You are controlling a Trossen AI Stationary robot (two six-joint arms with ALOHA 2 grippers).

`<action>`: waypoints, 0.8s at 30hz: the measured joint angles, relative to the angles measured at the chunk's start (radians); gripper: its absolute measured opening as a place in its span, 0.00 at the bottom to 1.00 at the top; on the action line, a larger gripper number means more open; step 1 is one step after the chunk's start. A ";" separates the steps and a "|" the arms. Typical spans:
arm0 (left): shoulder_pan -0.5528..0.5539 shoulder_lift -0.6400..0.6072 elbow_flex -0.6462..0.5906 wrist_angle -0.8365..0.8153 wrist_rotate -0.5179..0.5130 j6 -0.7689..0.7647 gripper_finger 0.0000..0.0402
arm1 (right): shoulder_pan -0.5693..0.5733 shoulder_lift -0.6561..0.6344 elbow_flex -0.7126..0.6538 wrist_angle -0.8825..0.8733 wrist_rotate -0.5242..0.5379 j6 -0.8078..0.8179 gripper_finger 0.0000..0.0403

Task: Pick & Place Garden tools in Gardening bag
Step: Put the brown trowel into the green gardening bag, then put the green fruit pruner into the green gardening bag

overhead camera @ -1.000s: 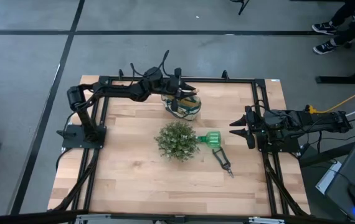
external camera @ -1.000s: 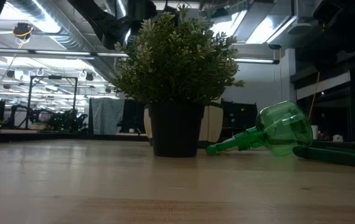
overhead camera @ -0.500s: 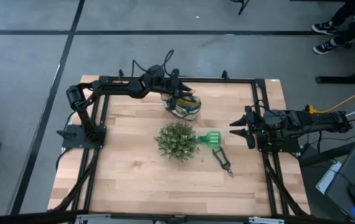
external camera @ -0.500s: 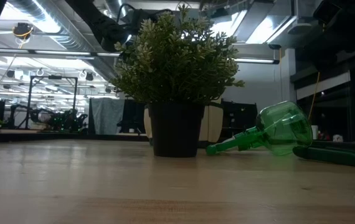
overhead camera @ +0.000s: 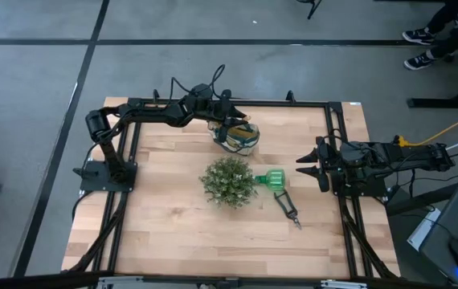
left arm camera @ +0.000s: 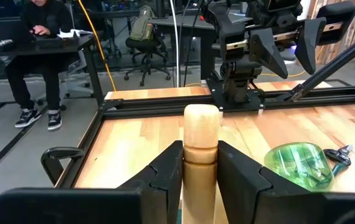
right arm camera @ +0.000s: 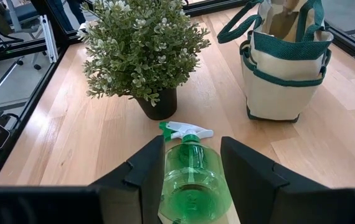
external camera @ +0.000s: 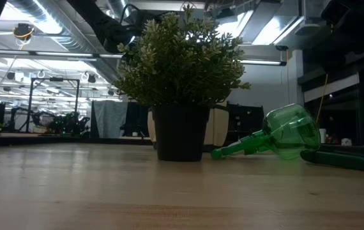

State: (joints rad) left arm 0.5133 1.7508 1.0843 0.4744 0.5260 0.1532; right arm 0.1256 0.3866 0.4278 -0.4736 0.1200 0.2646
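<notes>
**Holding wooden handle over bag**

Pinching a pale wooden handle [left arm camera: 201, 146] w/ left gripper [overhead camera: 235, 122], fingers [left arm camera: 168, 168] pressed on both sides of it, handle upright. Hovering right over the cream bag [overhead camera: 239, 138] w/ green trim, at table's far edge, centre. Can't tell if handle's lower end is inside the bag or just above it — hidden in wrist view, too small from above.

Waiting at right edge of table: right gripper [overhead camera: 309, 167], fingers [right arm camera: 151, 163] partly open, nothing between them, aimed toward table centre.

Lying on its side just right of the potted plant [overhead camera: 228, 181]: green plastic spray bottle [overhead camera: 272, 180], nozzle toward the plant, close to the pot. Just beside the bottle, nearer the front edge: dark shears [overhead camera: 288, 208], flat on wooden table [overhead camera: 165, 225].

Standing upright in right wrist view: bag [right arm camera: 284, 62], loop handles up, well apart from the plant [right arm camera: 141, 53]; bottle [right arm camera: 194, 174] directly ahead of that gripper.

Seen in low view: plant [external camera: 181, 76] centre, bottle [external camera: 281, 135] to its right.

Sitting at a desk beyond the table, in left wrist view: a person [left arm camera: 37, 56].
</notes>
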 joint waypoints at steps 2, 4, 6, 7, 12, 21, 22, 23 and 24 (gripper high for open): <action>0.000 0.000 0.000 0.000 0.000 0.000 0.22 | 0.000 0.000 0.000 0.000 0.000 0.000 0.40; 0.000 0.000 0.000 0.000 0.000 0.000 0.23 | 0.000 0.000 0.000 0.000 0.000 0.000 0.40; 0.000 -0.001 0.000 0.000 0.000 -0.008 0.23 | 0.000 0.000 0.000 0.000 0.000 0.000 0.40; 0.000 -0.001 0.000 0.000 0.000 -0.009 0.24 | 0.000 0.000 0.000 0.000 0.000 0.000 0.40; 0.000 -0.002 0.000 0.000 0.000 -0.027 0.26 | 0.000 0.000 0.000 0.000 0.000 0.000 0.40; -0.004 -0.007 0.000 0.003 0.027 -0.068 0.26 | 0.000 0.000 0.000 0.000 0.000 0.000 0.40; -0.006 -0.009 0.000 0.003 0.027 -0.075 0.26 | 0.000 0.000 0.000 0.000 0.000 0.000 0.40; -0.008 -0.011 0.000 0.008 0.027 -0.082 0.27 | 0.000 0.000 0.000 0.000 0.000 0.000 0.40; -0.009 -0.013 0.000 0.019 0.027 -0.086 0.27 | 0.000 0.000 0.000 0.000 0.000 0.000 0.40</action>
State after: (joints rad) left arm 0.5045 1.7374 1.0840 0.4935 0.5529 0.0670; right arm 0.1257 0.3866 0.4278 -0.4740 0.1200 0.2642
